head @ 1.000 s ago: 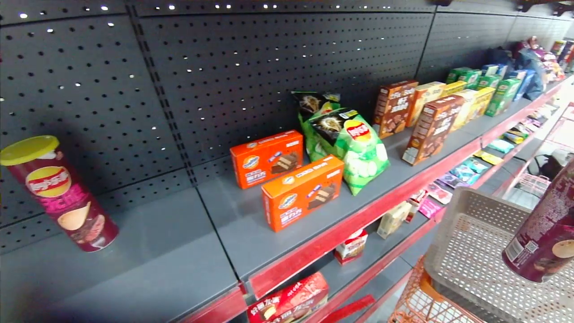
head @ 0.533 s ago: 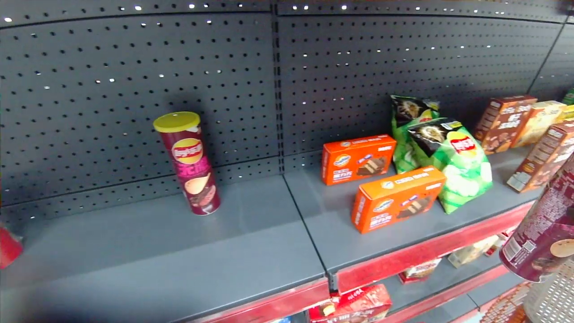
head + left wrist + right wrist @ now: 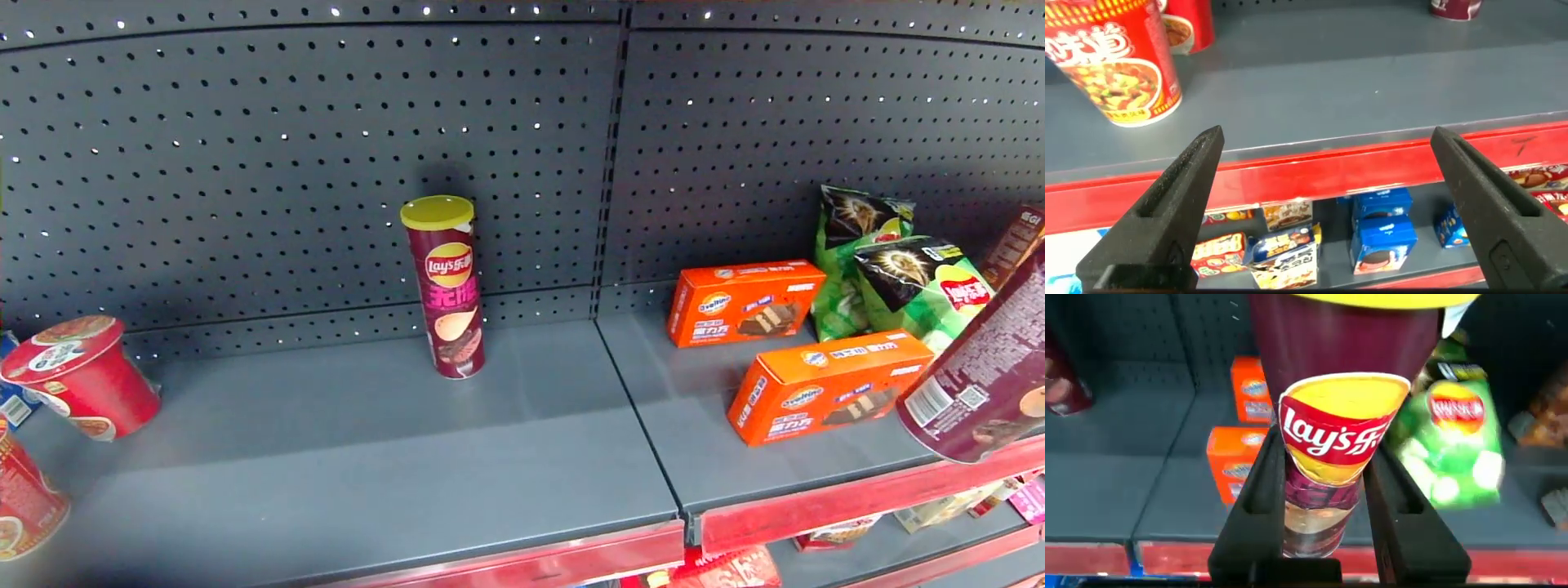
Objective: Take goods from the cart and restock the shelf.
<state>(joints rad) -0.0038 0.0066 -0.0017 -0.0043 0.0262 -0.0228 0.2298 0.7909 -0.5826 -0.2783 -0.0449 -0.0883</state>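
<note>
Chip can (image 3: 1343,449) between right fingers (image 3: 1264,486), lid partly out of frame.

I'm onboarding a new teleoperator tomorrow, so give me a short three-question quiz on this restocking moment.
1. True or false: the left claw is shut.
2. What does the right claw hold? A) a bottle B) a chips can C) a sponge
3. Fill in: ___ orange boxes lie on the shelf in the head view.

Key: 1 false, its fingers are spread wide with nothing between them; 2 B; 3 two.
</note>
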